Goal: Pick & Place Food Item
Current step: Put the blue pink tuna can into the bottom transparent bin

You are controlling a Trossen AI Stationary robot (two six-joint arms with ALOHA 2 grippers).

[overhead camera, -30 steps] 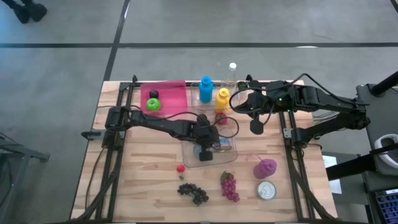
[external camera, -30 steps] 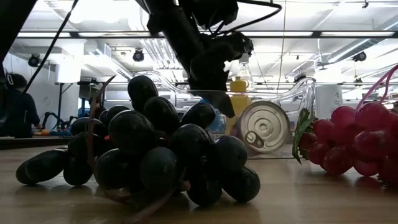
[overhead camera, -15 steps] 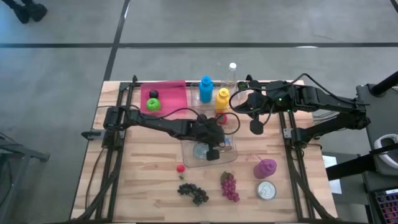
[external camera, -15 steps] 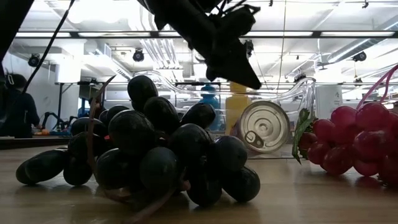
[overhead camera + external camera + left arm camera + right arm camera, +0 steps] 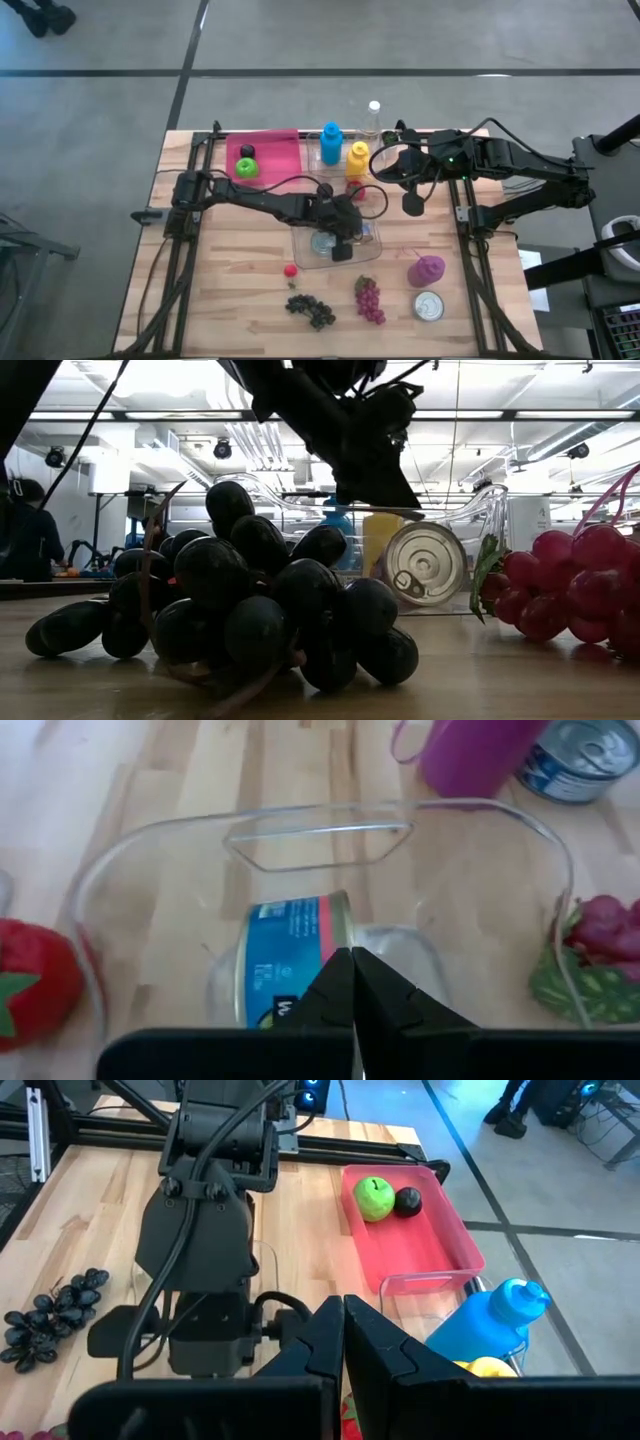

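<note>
Tin can with the blue label (image 5: 295,948) is lying on its side inside the clear plastic tub (image 5: 150,855), and we are seeing only part of it in the left wrist view, where the fingers are covering its near end. From above, the left gripper (image 5: 341,243) is masking most of the can. We are finding the left gripper's fingers pressed together, holding nothing, with their tips poised just over the can; whether they are touching it we cannot tell.

In the low view, a bunch of black grapes (image 5: 250,605) is blocking much of the tub, and a bunch of red grapes (image 5: 575,595) is running off the edge of the picture.

We are seeing the right gripper (image 5: 411,203) hanging above the table's far right part, its fingers pressed together and empty. Beside the tub are standing a purple plastic cup (image 5: 427,269) and a second tin can (image 5: 429,306).
</note>
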